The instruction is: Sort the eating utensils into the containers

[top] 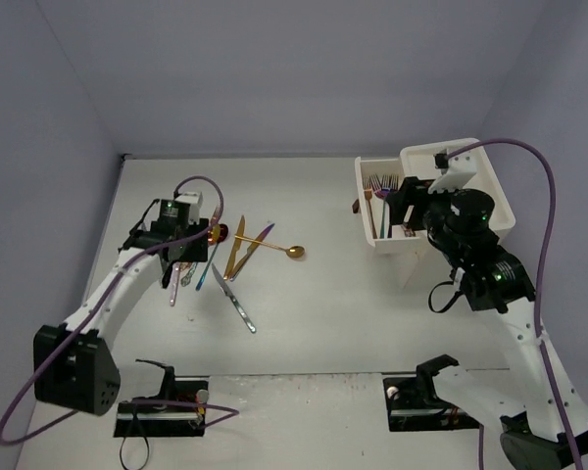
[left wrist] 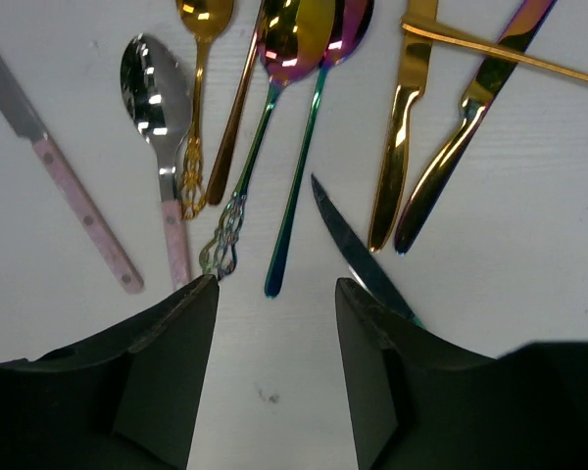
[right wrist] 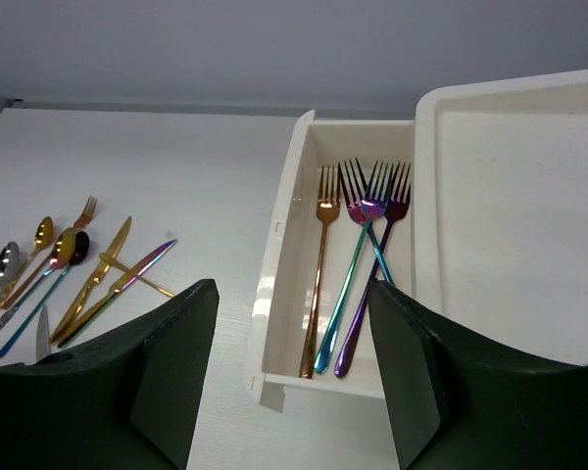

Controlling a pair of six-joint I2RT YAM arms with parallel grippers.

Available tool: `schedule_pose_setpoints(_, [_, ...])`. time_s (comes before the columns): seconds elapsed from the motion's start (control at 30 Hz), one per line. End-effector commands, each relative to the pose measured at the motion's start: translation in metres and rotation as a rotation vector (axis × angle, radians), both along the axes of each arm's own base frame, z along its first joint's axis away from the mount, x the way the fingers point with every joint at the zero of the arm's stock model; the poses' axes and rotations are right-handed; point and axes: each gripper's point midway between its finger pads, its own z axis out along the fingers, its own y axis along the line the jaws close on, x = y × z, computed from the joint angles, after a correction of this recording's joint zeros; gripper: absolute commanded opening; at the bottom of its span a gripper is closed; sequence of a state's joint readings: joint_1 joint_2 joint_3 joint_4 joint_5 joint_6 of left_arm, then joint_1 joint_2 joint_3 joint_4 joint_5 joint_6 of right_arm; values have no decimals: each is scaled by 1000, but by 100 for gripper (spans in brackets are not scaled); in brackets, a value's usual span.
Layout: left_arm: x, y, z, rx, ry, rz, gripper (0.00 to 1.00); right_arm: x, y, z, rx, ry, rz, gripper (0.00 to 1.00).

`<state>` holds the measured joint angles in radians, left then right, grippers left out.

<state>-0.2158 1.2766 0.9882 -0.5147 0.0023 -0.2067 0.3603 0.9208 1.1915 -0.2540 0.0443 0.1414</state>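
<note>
Left tool (left wrist: 276, 289), spread and empty, is nearer the loose utensils (top: 235, 250) at the tabletop's (top: 323, 313) left. The blue-green spoon (left wrist: 296, 186) lies lengthwise ahead, handle tip at its gap. Right tool (right wrist: 294, 294), likewise spread and empty, hangs over the drawer (right wrist: 279, 245).

forks (right wrist: 356, 264): lying in open white drawer (right wrist: 279, 274), one loose outside | spoons (left wrist: 152, 88), knives (left wrist: 397, 147): loose, left of it

Drawer (right wrist: 279, 255): open on top, so you enter from above. Four forks (right wrist: 361, 211) lie lengthwise on its floor, two of them crossed.
Drawer unit (right wrist: 510, 215): stands against the drawer's right side and blocks you there.
Table (top: 333, 304): bare between drawer and cutlery (left wrist: 299, 171), free passage.
Cutlery: close-packed, some pieces overlapping, narrow gaps between handles.
</note>
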Motion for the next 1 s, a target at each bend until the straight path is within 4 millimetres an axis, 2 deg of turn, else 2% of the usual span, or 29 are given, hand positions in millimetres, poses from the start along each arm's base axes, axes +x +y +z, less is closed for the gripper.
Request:
schedule_pose_setpoints(0.0, [51,-11,18,-21,-61,-66,43,-7,11,-4,39,-13,67,61])
schedule_pose_setpoints(0.03, [58,-10,8,-12,-32,-69,42,-8,12,-6,42,-10,76,61])
schedule_pose_setpoints(0.1, [73,-7,0,19,-12,-69,39,-12,14,-13,41,0,89,61])
schedule_pose_setpoints(0.17, [81,-1,-20,62,45,-70,38,-14,15,-16,40,4,100,61])
schedule_pose_setpoints(0.23, [90,5,-24,88,58,-64,34,-15,15,-17,37,3,105,62])
schedule_pose_setpoints(0.3, [95,11,-40,96,99,-55,31,-17,16,-18,38,3,114,62])
schedule_pose_setpoints(0.5, [100,24,-67,141,165,-42,29,-23,18,-15,46,-10,133,63])
schedule_pose_setpoints(0.7, [102,28,-83,155,205,-43,28,-24,19,-15,47,-9,140,63])
schedule_pose_setpoints(0.97, [106,37,-80,138,197,-23,27,-24,18,-17,45,-9,137,64])
